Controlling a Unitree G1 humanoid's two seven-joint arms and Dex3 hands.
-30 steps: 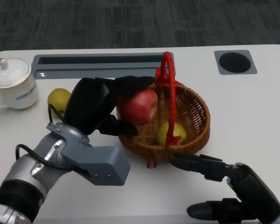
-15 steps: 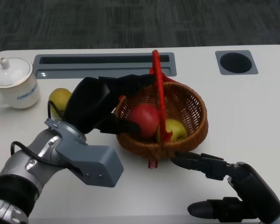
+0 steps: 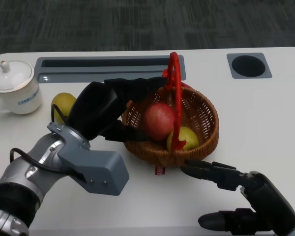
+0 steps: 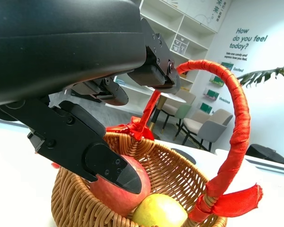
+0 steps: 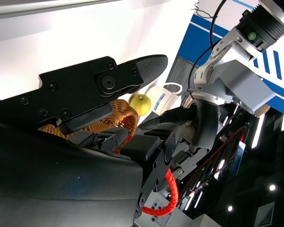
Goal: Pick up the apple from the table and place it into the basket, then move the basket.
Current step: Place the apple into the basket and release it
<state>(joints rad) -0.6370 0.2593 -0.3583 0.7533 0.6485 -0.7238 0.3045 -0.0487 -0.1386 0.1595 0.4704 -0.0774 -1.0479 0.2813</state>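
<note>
A red apple [image 3: 160,121] lies inside the brown wicker basket [image 3: 211,125], beside a yellow-green apple [image 3: 184,139]. The basket's red handle [image 3: 176,98] stands upright over both fruits. My left hand [image 3: 105,110] hovers at the basket's left rim, fingers spread above and in front of the red apple, holding nothing. In the left wrist view the red apple [image 4: 118,191] sits just under one black finger [image 4: 92,151]. My right hand [image 3: 236,196] lies low at the front right, fingers stretched toward the basket's front edge and apart from it.
A yellow apple [image 3: 62,103] sits on the table left of my left hand. A lidded white teacup [image 3: 14,87] stands at the far left. A long grey slot [image 3: 108,64] and a round hole [image 3: 249,65] run along the table's back.
The red apple left my left hand and dropped into the basket, settling beside the yellow-green apple. The basket's handle swung left, then back upright. The right hand stayed put.
</note>
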